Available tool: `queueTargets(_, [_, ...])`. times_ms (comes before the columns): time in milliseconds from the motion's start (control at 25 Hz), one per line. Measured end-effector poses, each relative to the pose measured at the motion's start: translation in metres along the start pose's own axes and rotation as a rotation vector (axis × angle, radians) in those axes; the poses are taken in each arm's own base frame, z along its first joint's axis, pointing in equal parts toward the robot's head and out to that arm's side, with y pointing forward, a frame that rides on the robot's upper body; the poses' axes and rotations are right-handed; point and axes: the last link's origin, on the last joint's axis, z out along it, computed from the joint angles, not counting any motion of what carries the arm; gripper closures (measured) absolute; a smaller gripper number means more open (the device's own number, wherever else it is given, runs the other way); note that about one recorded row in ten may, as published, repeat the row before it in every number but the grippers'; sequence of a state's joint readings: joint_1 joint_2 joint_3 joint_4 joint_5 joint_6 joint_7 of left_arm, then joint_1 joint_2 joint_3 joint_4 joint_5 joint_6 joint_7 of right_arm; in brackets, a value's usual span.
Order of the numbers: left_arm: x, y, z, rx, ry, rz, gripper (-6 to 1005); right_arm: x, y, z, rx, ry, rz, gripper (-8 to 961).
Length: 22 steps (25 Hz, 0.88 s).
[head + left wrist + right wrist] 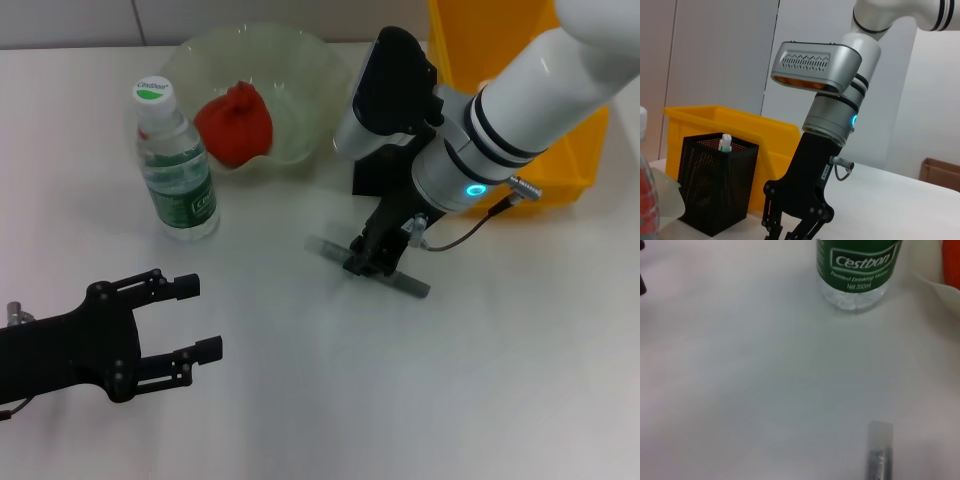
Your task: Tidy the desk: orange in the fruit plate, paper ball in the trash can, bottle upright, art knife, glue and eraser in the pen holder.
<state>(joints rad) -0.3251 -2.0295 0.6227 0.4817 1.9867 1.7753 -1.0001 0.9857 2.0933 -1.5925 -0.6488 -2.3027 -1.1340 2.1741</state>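
Observation:
The grey art knife [412, 284] lies flat on the white desk; its tip shows in the right wrist view [880, 450]. My right gripper [372, 258] is down over the knife's middle, closing, with a finger on each side; it also shows in the left wrist view [792, 227]. The bottle [176, 165] stands upright, and shows in the right wrist view [858, 267]. The orange [235, 123] lies in the translucent fruit plate [300, 70]. The black mesh pen holder [715, 185] holds a glue stick [725, 142]. My left gripper [195, 320] is open and empty at the near left. The paper ball and eraser are out of view.
A yellow bin [500, 70] stands at the far right behind the pen holder [372, 178], which my right arm partly hides. The bin also shows in the left wrist view [755, 132].

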Motion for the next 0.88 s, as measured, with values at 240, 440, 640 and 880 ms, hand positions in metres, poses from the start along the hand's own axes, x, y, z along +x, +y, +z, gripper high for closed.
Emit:
queueTargets(240, [0.0005,-0.0002,0.0000,0.001,0.003,0.000,218,0.0014,-0.0001,0.0007,0.000,0.005,0.003,730])
queueTargets(440, [0.0012,-0.0004,0.0005,-0.002,0.004,-0.001,218,0.0023,-0.0006,0.0012,0.001,0.013,0.002,776])
queueTargets(640, [0.0011,-0.0001,0.0003,-0.003,0.004,-0.003,218,0.0037,0.0010,0.0031,0.000,0.027,-0.009,807])
queueTargets(880, [0.0003,0.0007,-0.0005,-0.001,0.005,-0.002,218,-0.0002,0.0036,-0.0015,-0.007,-0.017,0.002,811])
